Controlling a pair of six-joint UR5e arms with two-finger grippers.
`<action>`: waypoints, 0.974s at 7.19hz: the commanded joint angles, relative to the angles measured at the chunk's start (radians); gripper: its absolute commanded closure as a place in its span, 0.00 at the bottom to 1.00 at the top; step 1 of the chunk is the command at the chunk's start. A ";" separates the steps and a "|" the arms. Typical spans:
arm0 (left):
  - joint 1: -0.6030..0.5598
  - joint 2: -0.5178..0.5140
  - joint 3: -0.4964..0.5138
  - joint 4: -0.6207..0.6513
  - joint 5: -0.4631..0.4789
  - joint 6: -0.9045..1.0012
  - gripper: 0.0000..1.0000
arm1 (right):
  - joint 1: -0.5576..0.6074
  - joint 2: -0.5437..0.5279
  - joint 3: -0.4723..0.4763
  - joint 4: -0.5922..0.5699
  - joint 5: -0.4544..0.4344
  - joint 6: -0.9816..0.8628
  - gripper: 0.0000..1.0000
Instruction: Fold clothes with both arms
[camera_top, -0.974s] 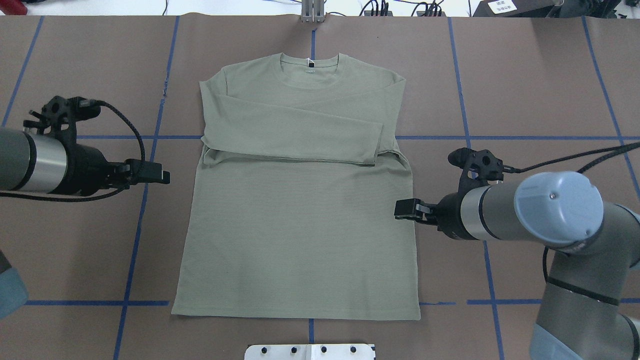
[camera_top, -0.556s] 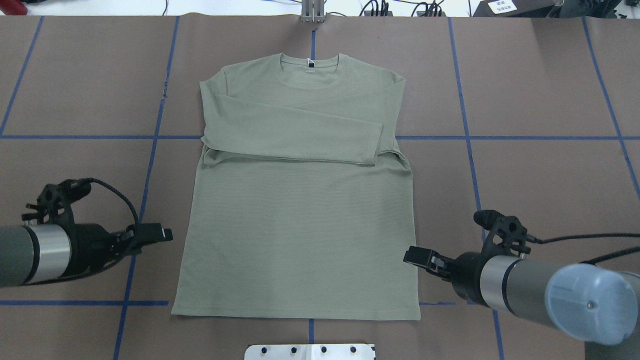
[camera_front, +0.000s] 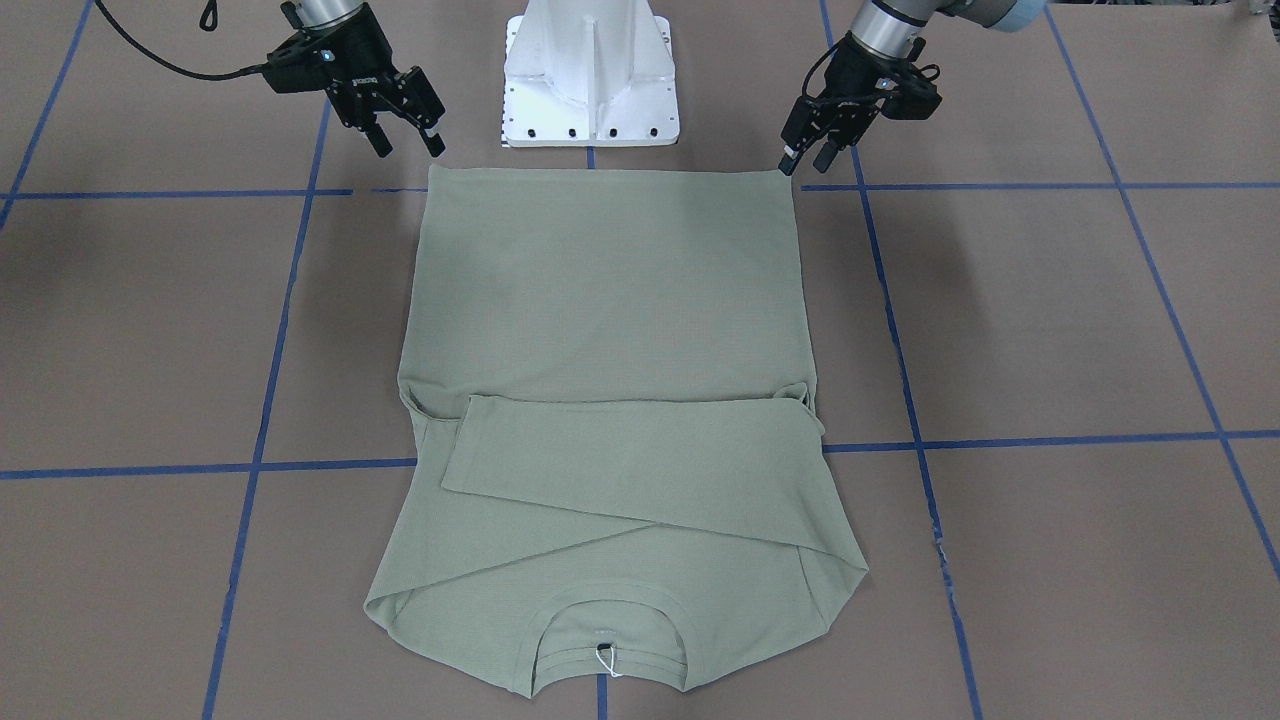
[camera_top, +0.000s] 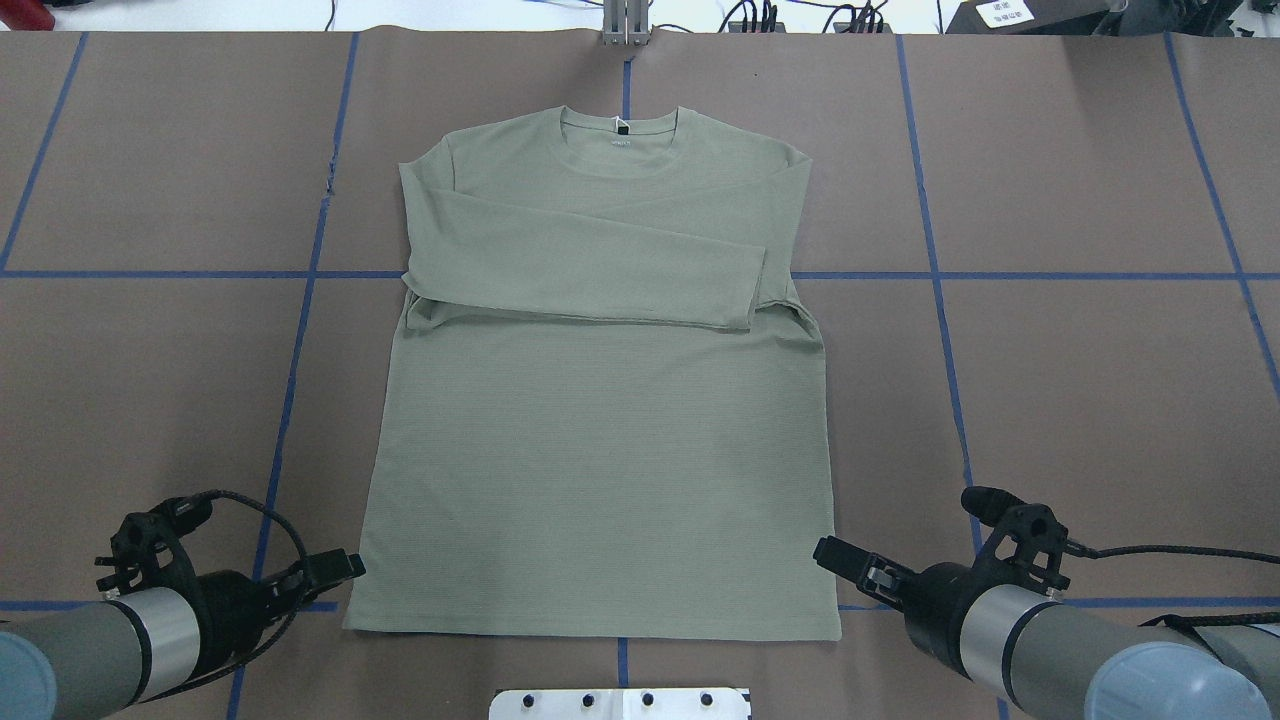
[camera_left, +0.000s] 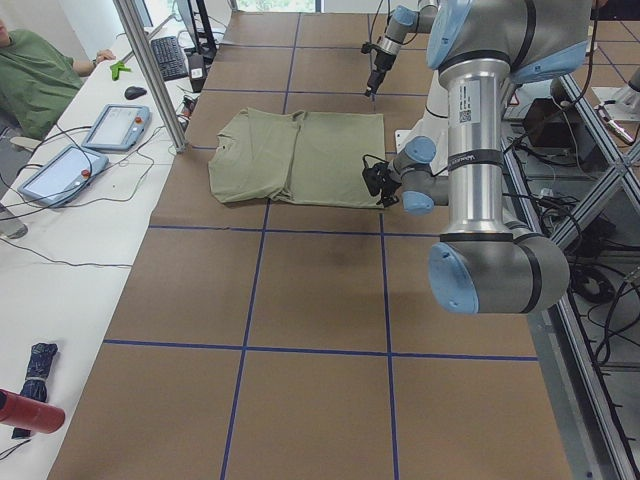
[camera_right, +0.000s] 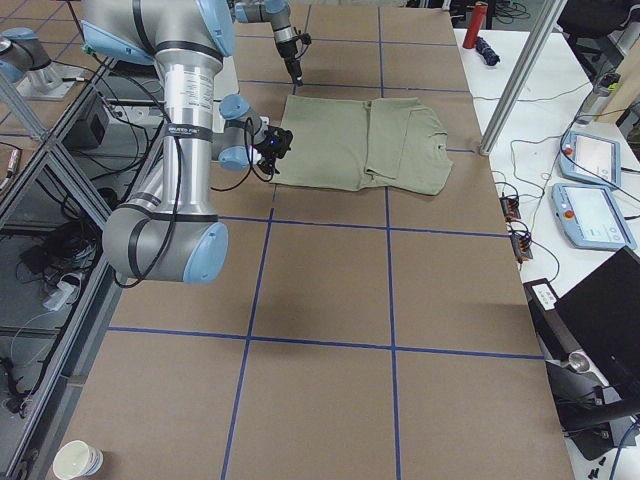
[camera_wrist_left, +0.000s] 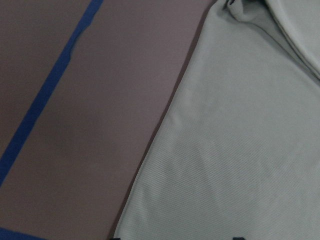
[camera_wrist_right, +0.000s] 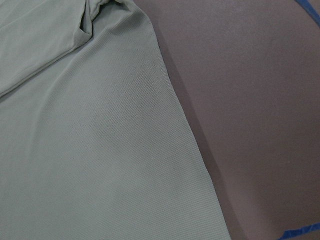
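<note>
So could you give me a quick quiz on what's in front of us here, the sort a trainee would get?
1. True or false: the sage-green shirt has its sleeves spread out to either side.
2. The left gripper and right gripper are nearest which part of the shirt? A) the shoulders B) the hem corners C) the cuffs
3. What small white thing sits at the collar?

Key: 1. False: they lie folded across the chest. 2. B. 3. A tag loop.
</note>
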 joint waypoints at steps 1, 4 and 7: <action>0.058 -0.027 0.033 0.047 0.055 -0.011 0.24 | -0.002 -0.002 -0.001 0.000 -0.007 0.001 0.00; 0.063 -0.073 0.074 0.047 0.071 -0.010 0.26 | -0.004 0.001 -0.001 0.000 -0.009 0.001 0.00; 0.064 -0.076 0.074 0.047 0.068 -0.008 0.32 | -0.004 0.001 -0.004 0.000 -0.009 0.001 0.00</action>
